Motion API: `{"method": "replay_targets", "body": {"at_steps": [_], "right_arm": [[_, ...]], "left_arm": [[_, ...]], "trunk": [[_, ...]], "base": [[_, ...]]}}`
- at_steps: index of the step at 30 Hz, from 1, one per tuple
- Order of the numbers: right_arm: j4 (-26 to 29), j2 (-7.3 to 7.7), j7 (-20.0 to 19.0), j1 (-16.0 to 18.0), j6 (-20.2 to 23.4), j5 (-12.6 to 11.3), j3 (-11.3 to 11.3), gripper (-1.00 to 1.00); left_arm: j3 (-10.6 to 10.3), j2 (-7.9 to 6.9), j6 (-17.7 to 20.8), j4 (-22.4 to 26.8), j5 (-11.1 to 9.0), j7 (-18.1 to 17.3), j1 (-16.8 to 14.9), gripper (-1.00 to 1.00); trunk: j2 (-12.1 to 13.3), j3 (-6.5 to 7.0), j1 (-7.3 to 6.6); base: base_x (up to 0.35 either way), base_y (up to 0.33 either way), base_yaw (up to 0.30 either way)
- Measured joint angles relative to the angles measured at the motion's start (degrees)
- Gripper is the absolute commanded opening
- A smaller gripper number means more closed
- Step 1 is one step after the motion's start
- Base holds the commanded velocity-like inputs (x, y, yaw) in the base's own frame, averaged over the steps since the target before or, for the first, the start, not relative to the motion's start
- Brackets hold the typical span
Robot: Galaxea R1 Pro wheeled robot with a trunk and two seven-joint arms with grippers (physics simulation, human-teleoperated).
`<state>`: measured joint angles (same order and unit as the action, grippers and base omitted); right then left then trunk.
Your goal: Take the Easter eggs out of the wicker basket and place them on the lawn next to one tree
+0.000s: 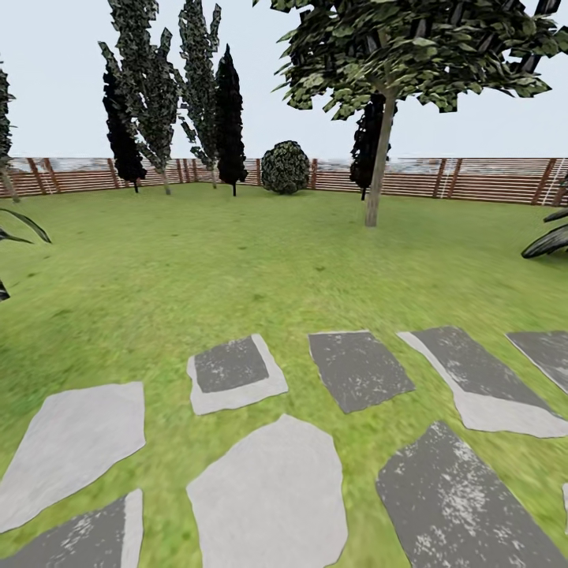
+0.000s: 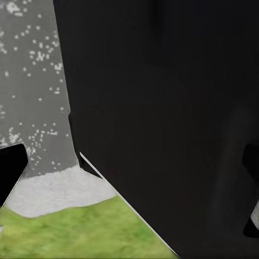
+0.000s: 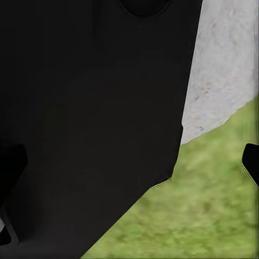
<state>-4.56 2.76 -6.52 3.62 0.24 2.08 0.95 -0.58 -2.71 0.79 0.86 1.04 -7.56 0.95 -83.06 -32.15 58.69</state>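
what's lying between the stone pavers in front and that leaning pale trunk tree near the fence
In the head view, nothing but open mottled green lawn lies between the flat grey stepping stones and the slanted, pale-trunked leafy tree; that stretch holds no objects.

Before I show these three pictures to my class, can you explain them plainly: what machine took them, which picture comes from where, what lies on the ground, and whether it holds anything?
These are simulator renders from a wheeled robot with two arms. The big picture comes from a camera on its head, looking over a lawn with flat paving stones in front. Farther off stand a tree with a pale slanted trunk, dark conifers, a round shrub and a slatted wooden fence.

The other two come from cameras near each gripper. In both, a large dark shape, probably the robot's own body, blocks much of the view; beside it you see grass and a stone. Dark finger tips sit at the edges with nothing visible between them, so the grippers look open and empty.
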Motion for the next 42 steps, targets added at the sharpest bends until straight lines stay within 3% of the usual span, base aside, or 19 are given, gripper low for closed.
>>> {"method": "replay_targets", "body": {"at_steps": [42], "right_arm": [[0.0, 0.04, 0.0, 0.0, 0.0, 0.0, -0.06, 1.0]], "left_arm": [[0.0, 0.0, -0.08, 0.0, 0.0, 0.0, 0.0, 1.0]], "trunk": [[0.0, 0.0, 0.0]], "base": [[0.344, 0.0, 0.0]]}}
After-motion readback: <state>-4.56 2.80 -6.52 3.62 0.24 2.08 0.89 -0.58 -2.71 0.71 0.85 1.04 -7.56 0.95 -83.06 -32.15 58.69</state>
